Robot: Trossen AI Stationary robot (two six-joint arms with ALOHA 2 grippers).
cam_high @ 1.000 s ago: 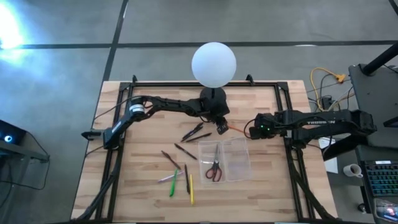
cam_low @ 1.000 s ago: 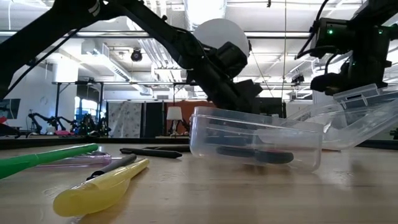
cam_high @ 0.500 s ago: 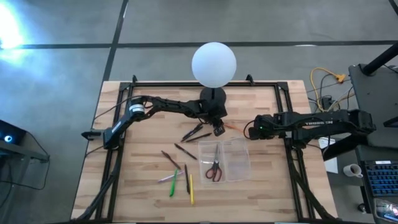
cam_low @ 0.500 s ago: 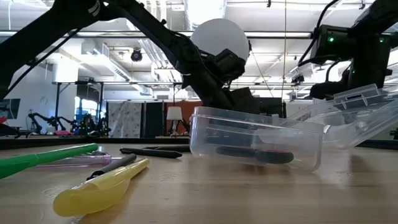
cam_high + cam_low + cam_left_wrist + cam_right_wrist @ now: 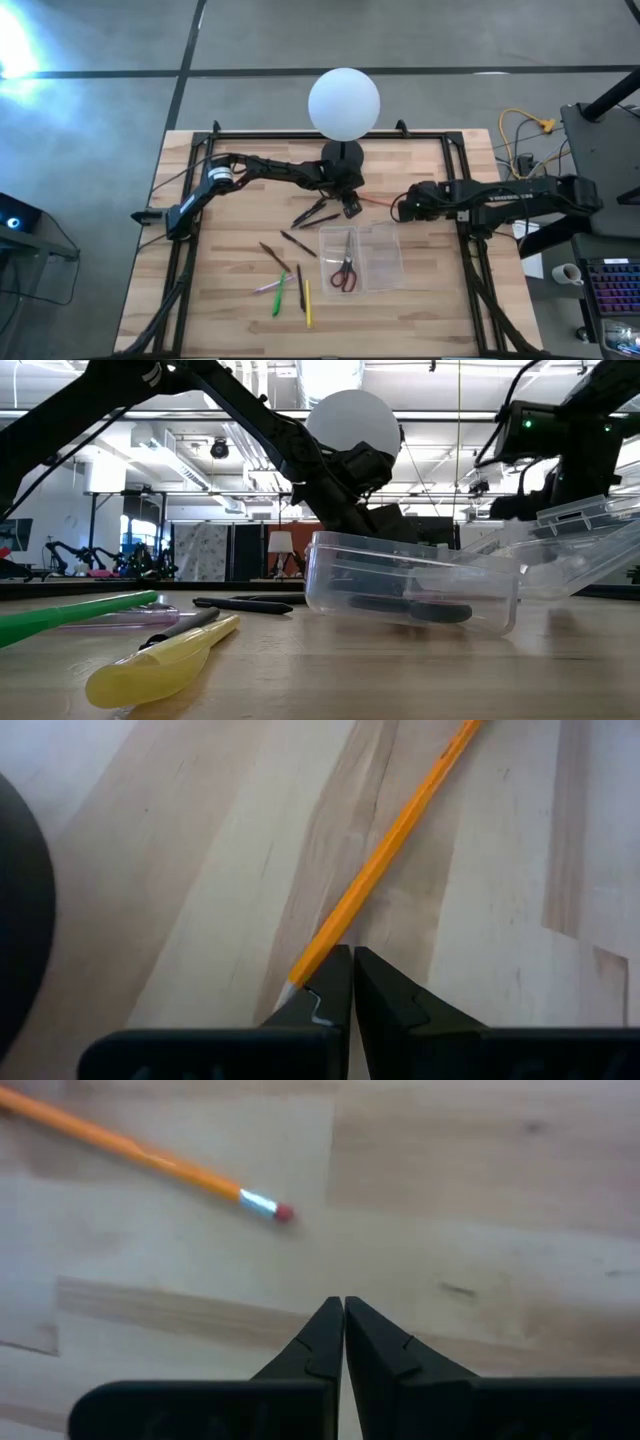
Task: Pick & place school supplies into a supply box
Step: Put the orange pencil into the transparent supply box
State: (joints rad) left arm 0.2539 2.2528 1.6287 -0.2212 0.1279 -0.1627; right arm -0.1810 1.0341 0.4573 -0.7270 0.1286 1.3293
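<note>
Orange pencil: a slim orange wooden pencil (image 5: 385,870) with a metal ferrule and small red eraser (image 5: 284,1211) lies flat on the pale wooden tabletop (image 5: 430,290), between the two grippers and just beyond the far edge of the box.
Supply box: a clear see-through plastic case (image 5: 360,257) with its hinged lid laid open sits near the table's middle; red-handled scissors (image 5: 344,266) already lie inside.
Left gripper: the left gripper (image 5: 350,982) has its dark fingers pressed together with nothing between them; the tips hang right at the pencil's sharpened end, beside the black stand of the white globe lamp (image 5: 343,102).
Right gripper: the right gripper (image 5: 342,1330) is likewise closed and empty, hovering near the eraser end but apart from it.
Other supplies: dark pens (image 5: 312,213) lie left of the box; a green pen (image 5: 277,297), a yellow pen (image 5: 307,303) and others lie nearer the front edge.
Handling: the pencil looks light, stiff and smooth, so it would likely roll or skid if nudged from the side; lying flush on the wood, it gives little to get under.
Where to hold: my judgement is mid-shaft, fingers opened first and set across its length, so it stays level when lifted.
Risk: pinching near the point could tip it or snap the lead.
</note>
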